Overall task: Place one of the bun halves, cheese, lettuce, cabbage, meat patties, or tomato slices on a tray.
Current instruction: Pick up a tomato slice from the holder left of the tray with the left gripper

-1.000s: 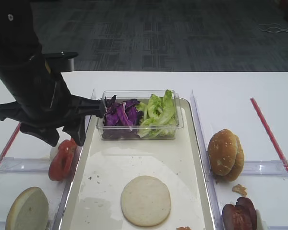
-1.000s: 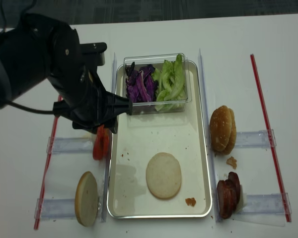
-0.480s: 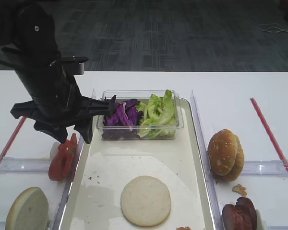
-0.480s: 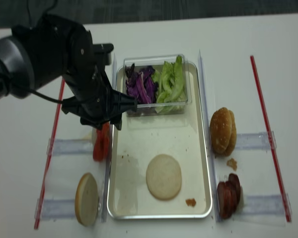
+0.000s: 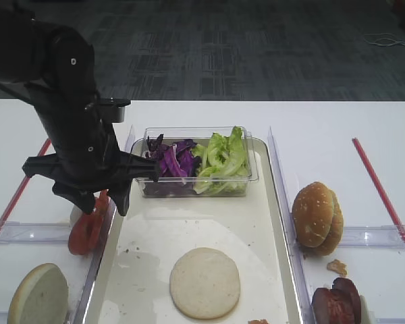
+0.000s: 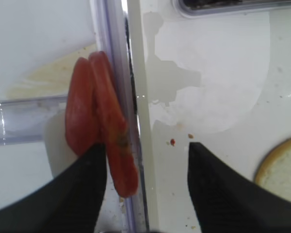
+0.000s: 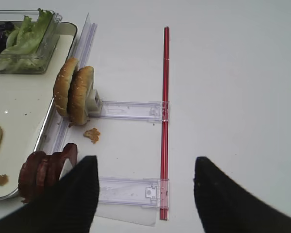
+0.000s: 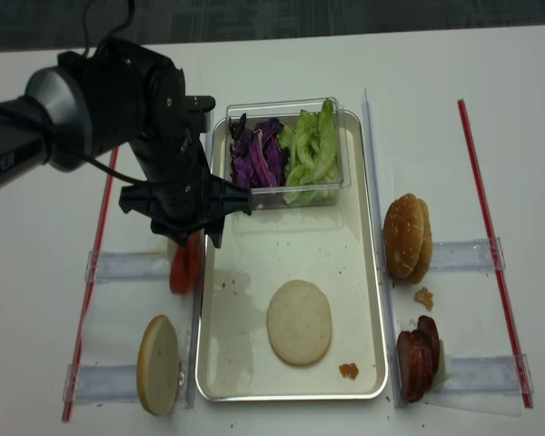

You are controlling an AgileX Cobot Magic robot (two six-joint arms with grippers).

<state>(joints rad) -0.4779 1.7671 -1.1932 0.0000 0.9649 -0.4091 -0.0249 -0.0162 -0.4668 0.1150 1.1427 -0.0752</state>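
Spread wide and holding nothing, the left gripper (image 6: 141, 187) hangs over the upright stack of tomato slices (image 6: 99, 126), with one black finger (image 6: 82, 194) on the outer side of the stack and the other out over the tray (image 6: 218, 92). From where I stand the slices sit between the fingers but hard against the outer one rather than centred, and the tray's raised rim (image 6: 136, 97) runs straight through the gap, just beside the slices on the tray side. The slices stand on edge, faces toward the two fingers, so a squeeze would press them flat-to-flat; I'd judge the fingers need to shift outward so the inner one clears the rim before closing. A clear plastic rail (image 6: 19, 121) lies under the slices, running away from the tray. Beyond the fingertips sits the clear tub (image 5: 196, 162) with purple cabbage (image 5: 169, 160) and lettuce (image 5: 219, 158); back toward the wrist and to the tray side lies a cut-face bun half (image 5: 204, 282) on the tray. The right gripper (image 7: 143, 189) is far across the table, its jaws standing apart and empty, with the sesame bun halves (image 7: 73, 96) and meat patties (image 7: 46, 167) ahead on its inner side, so the left arm is plainly the nearer one.
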